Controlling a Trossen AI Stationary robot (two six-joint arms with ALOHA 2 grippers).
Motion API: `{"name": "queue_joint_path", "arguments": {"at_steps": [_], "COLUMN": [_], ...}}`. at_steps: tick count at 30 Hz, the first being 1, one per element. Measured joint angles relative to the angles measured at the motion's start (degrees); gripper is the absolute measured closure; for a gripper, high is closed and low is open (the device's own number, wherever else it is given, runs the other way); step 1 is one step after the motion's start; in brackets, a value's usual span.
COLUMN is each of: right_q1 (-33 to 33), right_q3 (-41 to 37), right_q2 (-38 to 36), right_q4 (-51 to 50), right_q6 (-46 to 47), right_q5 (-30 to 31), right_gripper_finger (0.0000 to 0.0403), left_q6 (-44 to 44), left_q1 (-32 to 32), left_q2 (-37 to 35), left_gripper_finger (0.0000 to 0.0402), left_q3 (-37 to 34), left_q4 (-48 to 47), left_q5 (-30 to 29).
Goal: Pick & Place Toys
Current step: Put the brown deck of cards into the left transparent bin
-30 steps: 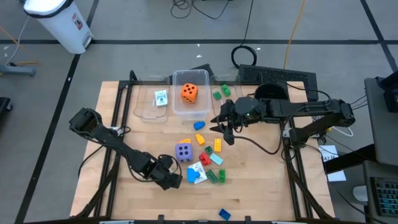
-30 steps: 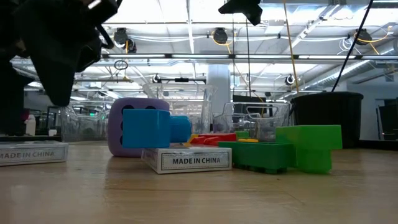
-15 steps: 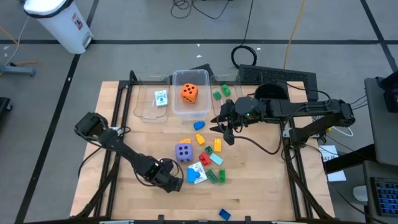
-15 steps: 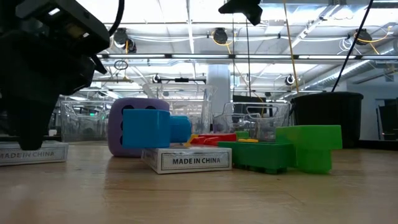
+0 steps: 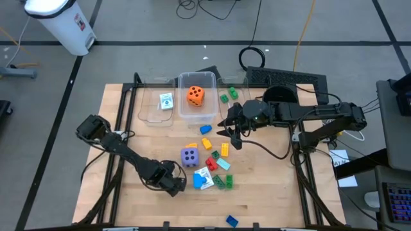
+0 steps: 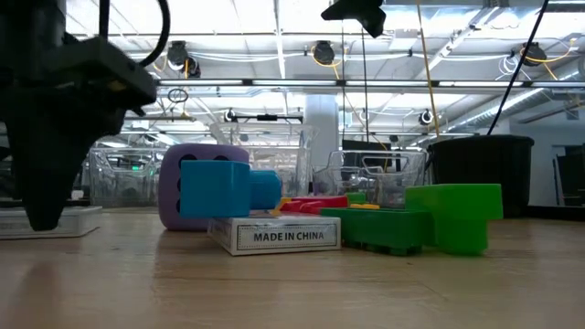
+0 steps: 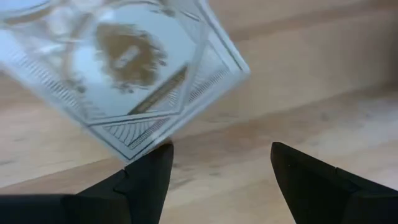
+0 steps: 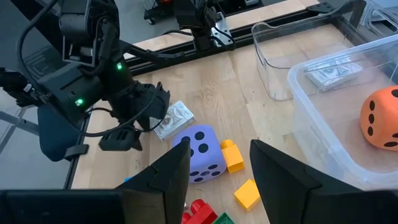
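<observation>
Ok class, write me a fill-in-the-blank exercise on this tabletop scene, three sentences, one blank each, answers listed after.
1. The orange die sits inside a clear ___.
2. The purple die rests on the wooden ___.
3. The left gripper hangs low beside a white pack of ___, with its fingers apart.

Missing words: bin; table; cards

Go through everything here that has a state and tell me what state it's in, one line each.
Left gripper: open, low over the table beside a card deck, not holding it.
Right gripper: open, empty, hovering above the loose toys.
Orange die: inside the middle clear bin.
Purple die: loose on the table.
Black pot: upright.
</observation>
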Motion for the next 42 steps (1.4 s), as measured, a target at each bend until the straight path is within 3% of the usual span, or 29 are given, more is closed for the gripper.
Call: {"name": "queue_joint_path", "arguments": {"at_steps": [13, 22, 28, 36, 42], "right_q1": [0.0, 0.1, 0.1, 0.1, 0.2], "right_q3": [0.0, 0.0, 0.0, 0.0, 0.0], "right_q2": [0.0, 0.0, 0.0, 0.0, 0.0], "right_q4": [0.0, 0.0, 0.0, 0.0, 0.0], "right_q6": [0.1, 0.1, 0.1, 0.1, 0.1], "right_q5": [0.0, 0.0, 0.0, 0.0, 0.0], "right_gripper_finger": [0.0243, 0.0243, 0.0243, 0.0243, 0.0243], "left_q6": [-9.8, -8.7, 1.6, 19.2, 34.3], "left_q1": [-0.1, 0.0, 0.4, 3.2, 6.4], "left_q2": [-2.6, -7.1, -13.2, -18.9, -19.4], "left_gripper_finger": [0.0122, 0.0121, 0.0121, 0.0121, 0.0121], "left_q3": [-0.4, -0.3, -0.3, -0.2, -0.2], "left_q4": [-20.0, -23.3, -24.0, -27.8, -27.8], "left_q5": [-0.8, -3.0, -7.3, -7.5, -7.5]}}
